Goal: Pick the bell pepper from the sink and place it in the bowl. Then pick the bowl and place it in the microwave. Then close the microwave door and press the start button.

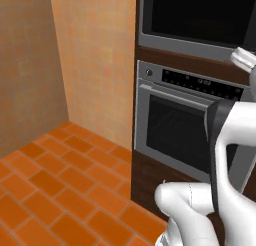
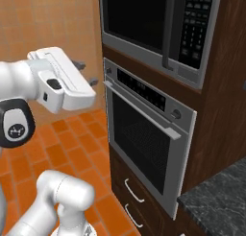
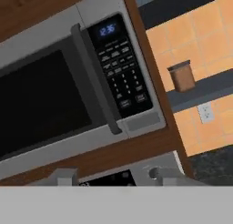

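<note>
My gripper (image 2: pixel 86 73) hovers empty, fingers parted, left of the wall oven (image 2: pixel 146 134), below the shut microwave door (image 3: pixel 43 98).

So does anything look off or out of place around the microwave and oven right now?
Nothing stands out. The microwave door sits flush in its frame, the oven door below is shut and straight, and the brown canister stands upright on its shelf. No spills or damage.

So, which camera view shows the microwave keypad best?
The hand view: the whole keypad faces the camera, with its lit display. The right base view shows it at a steep angle, cut by the top edge. The left base view gives the microwave door.
</note>
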Robot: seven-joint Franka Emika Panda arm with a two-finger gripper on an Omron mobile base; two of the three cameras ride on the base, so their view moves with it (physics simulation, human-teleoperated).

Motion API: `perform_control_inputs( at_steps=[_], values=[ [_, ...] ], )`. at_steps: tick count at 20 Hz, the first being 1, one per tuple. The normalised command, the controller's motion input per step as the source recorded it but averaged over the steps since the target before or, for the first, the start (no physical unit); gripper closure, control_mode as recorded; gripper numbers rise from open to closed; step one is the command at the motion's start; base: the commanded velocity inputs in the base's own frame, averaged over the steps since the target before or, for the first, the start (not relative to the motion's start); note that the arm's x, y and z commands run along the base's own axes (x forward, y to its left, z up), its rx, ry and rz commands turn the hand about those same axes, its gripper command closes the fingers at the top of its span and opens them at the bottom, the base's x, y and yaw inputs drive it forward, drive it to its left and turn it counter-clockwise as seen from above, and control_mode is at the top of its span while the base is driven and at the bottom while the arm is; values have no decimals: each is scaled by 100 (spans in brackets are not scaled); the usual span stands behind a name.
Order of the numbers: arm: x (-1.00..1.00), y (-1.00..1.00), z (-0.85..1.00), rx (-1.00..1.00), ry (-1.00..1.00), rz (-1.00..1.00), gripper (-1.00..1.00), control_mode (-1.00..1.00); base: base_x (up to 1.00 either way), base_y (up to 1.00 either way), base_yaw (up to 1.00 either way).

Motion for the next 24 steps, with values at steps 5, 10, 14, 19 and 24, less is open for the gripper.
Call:
perform_control_inputs(
  at_steps=[5, 10, 14, 19, 24],
  values=[
    [0, -8, -2, -39, 7, -8, 100, -100, 0, 0, 0],
    [12, -9, -4, -36, 10, -6, 100, -100, 0, 0, 0],
    [36, -26, 0, -11, 13, -3, 100, -100, 0, 0, 0],
    [27, -62, 0, 0, 1, 0, 100, -100, 0, 0, 0],
    [30, -27, 1, 0, -5, 0, 100, -100, 0, 0, 0]
  ],
)
